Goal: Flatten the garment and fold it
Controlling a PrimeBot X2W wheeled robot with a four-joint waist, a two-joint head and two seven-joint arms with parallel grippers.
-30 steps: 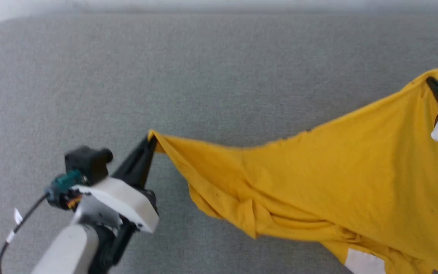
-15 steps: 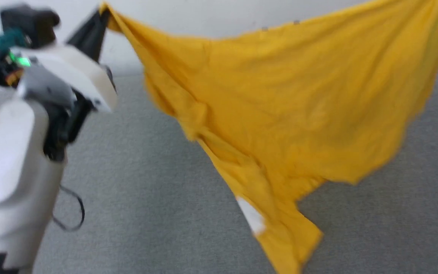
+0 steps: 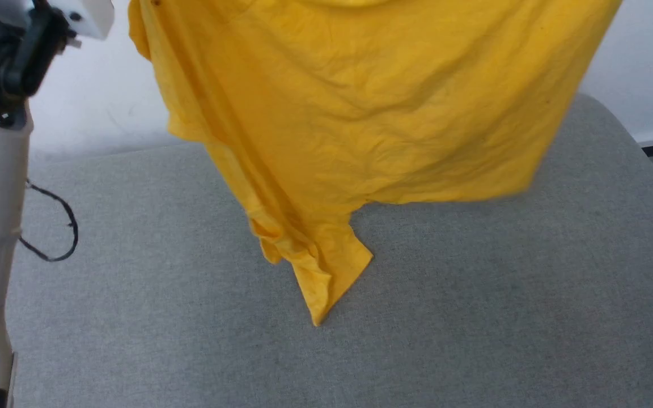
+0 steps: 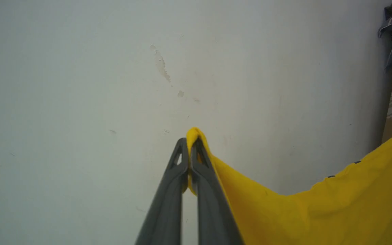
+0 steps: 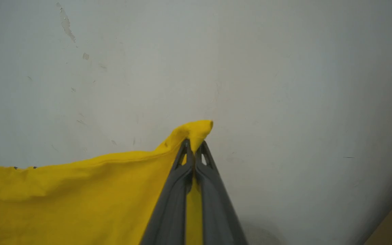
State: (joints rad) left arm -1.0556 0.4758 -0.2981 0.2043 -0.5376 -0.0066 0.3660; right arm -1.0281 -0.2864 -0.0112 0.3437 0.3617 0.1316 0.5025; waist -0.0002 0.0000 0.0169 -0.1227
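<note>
Hanging above the near grey, felt-like surface, the garment is a thin, creased yellow sheet. Its lowest corner narrows to a crumpled point close over that surface; whether it touches I cannot tell. The left gripper pinches one upper corner between clenched dark fingers, a yellow nub poking past the tips. The right gripper clamps the opposite upper corner likewise. Beyond stands a pale, scuffed wall.
</note>
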